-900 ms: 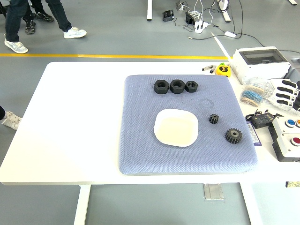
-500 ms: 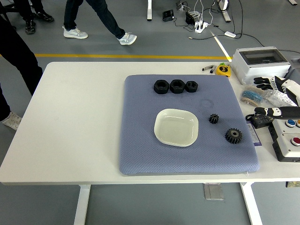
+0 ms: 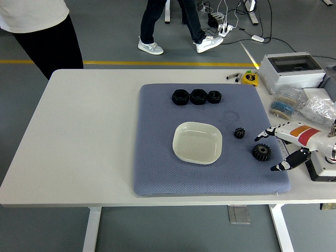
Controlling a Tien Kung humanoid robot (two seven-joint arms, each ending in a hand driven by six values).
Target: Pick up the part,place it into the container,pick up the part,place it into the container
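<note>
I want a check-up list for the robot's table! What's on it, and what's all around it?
Surface: white table with a blue mat.
Job's things: white dish empty; small gear and large gear right of it; three black nuts in a row behind.
Clutter: grey box, yellow tape measure, bagged parts.
Hands: right hand open beside the large gear, apart from it; left nothing seen.
Cables: on the floor.
Surroundings: people standing behind the table.

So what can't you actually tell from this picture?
- Right hand: wrist and arm cut off by the right edge.
- Left hand: outside the head view.
- Clear bags at right: contents too small to identify.
- People at the top: cut off by the upper edge.
</note>
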